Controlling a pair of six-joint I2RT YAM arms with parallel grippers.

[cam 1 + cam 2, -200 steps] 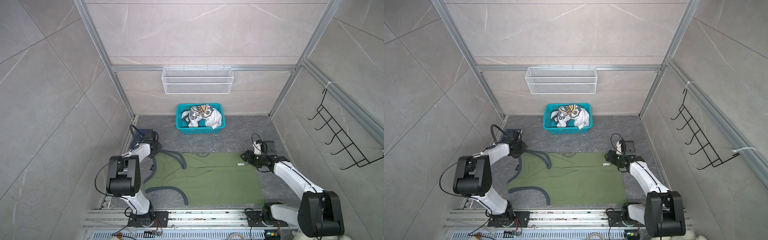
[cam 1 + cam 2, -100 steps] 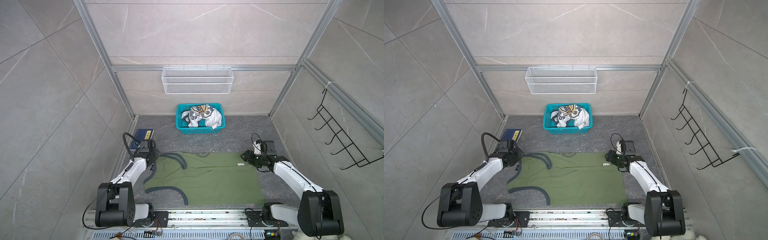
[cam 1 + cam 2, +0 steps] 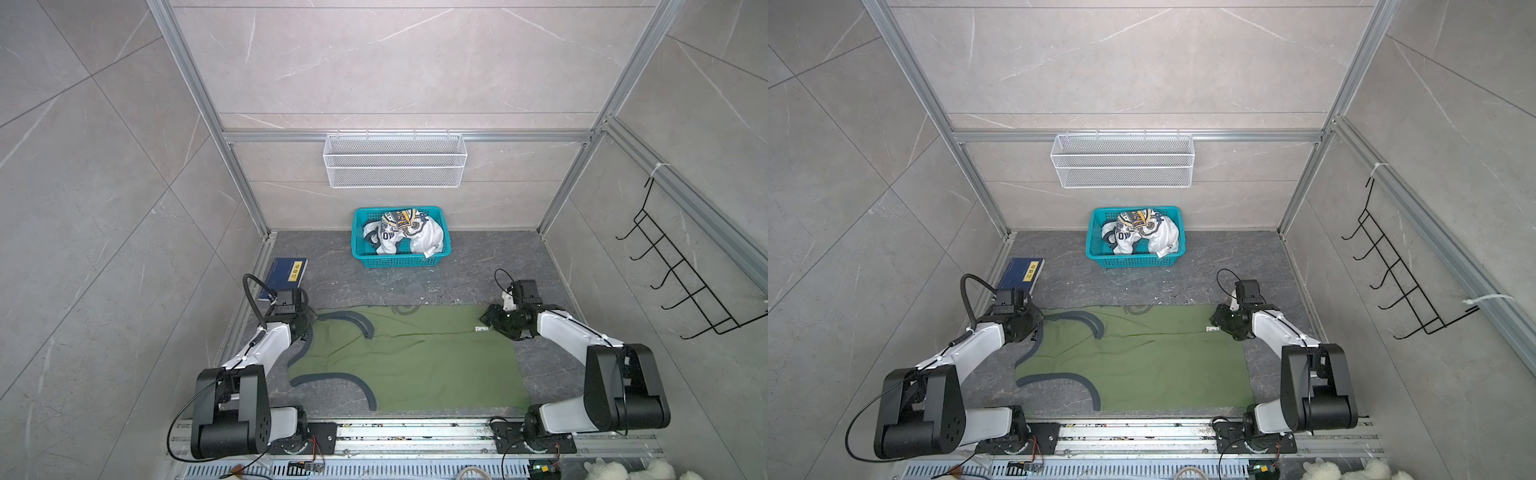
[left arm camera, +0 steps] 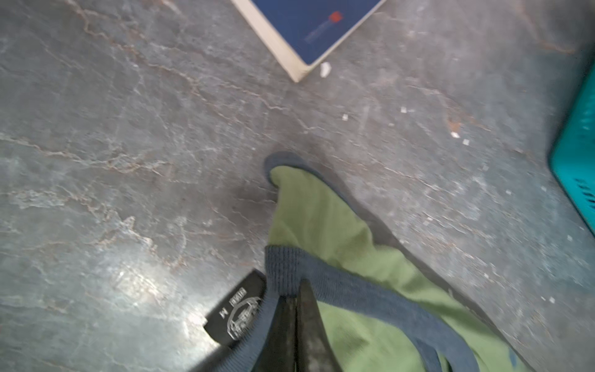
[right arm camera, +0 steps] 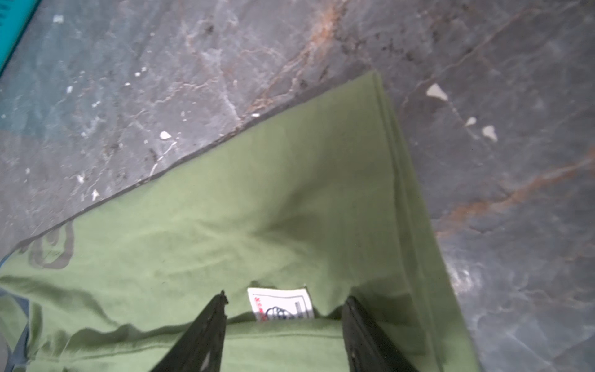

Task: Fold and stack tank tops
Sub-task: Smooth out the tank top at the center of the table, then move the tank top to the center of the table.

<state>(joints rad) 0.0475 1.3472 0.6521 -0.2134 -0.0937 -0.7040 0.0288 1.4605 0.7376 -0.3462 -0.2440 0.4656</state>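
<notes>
An olive green tank top (image 3: 415, 357) (image 3: 1142, 357) lies spread flat, its far long side folded over along a crease. My left gripper (image 3: 309, 328) (image 3: 1036, 328) (image 4: 297, 290) is shut on the tank top's dark navy trim (image 4: 338, 286) at the left end, beside a black size label (image 4: 236, 309). At the right end my right gripper (image 3: 488, 322) (image 3: 1217, 322) (image 5: 285, 298) stands open over the folded edge, its fingers either side of a white label (image 5: 280, 304). A crumpled white tank top (image 3: 399, 237) (image 3: 1138, 235) lies in the teal basket (image 3: 399, 261) (image 3: 1133, 262).
A blue book (image 3: 284, 276) (image 3: 1022, 272) (image 4: 318, 25) lies at the back left, close behind my left gripper. A white wire basket (image 3: 395, 166) hangs on the back wall. A black hook rack (image 3: 685, 282) is on the right wall.
My left arm has swung round, and its gripper has drawn back from beside the book toward the front with the trim in it. The right arm has lowered its gripper over the same spot.
</notes>
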